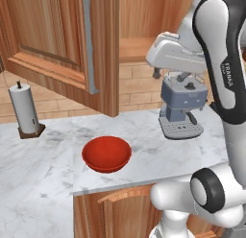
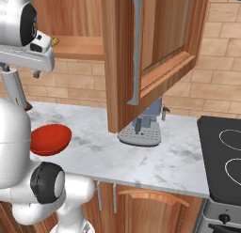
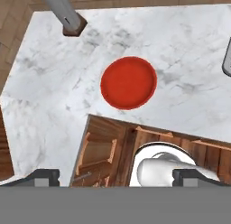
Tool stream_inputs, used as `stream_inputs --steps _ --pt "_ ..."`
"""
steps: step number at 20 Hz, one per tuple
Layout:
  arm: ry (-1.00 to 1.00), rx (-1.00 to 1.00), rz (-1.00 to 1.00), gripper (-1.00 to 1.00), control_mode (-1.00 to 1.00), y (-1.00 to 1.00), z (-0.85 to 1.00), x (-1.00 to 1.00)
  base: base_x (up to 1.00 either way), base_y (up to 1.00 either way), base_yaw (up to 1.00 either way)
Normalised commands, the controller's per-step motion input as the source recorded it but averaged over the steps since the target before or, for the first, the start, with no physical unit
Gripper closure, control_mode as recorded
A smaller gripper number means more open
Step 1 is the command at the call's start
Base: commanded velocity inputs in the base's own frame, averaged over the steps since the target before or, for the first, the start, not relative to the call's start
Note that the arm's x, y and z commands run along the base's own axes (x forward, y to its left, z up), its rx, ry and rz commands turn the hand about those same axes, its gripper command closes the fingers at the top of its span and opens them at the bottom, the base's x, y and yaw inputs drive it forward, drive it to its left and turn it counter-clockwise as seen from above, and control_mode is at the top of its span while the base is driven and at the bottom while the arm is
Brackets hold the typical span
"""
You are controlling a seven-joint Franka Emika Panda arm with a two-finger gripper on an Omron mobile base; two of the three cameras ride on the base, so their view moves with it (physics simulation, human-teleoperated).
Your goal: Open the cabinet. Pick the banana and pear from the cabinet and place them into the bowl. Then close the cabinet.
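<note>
My claw [image 3: 115, 175] hangs high above the tabletop [image 3: 189, 101], its two dark fingertips [image 3: 43, 177] spread wide apart with nothing between them. Looking down past them, I see the red bowl [image 3: 129, 82] sitting empty on the marble, well apart from my fingers. From the base views, the bowl [image 1: 106, 154] rests near the tabletop's front edge, between the paper-towel roll [image 1: 24, 109] on its wooden stand and the grey coffee machine [image 1: 182, 106]. The cabinet [image 1: 62, 45] stands open, its door swung out over the tabletop with the grey handle [image 1: 90, 50] along its edge. On the cabinet shelf [image 2: 77, 48] a small yellowish thing [image 2: 55, 41] peeks from behind my arm; I cannot tell which fruit it is.
</note>
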Motion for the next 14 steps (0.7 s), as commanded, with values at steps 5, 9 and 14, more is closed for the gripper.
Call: stream_inputs --steps 5,9,14 --pt "-0.27 -0.10 0.03 -1.00 -1.00 -0.14 -0.03 0.20 0.00 0.00 0.00" --pt "-0.22 -0.02 0.08 -1.00 -1.00 -0.13 -0.03 0.13 0.00 0.00 0.00" --pt "-0.18 0.00 0.05 -1.00 -1.00 0.00 0.00 0.09 0.00 0.00 0.00"
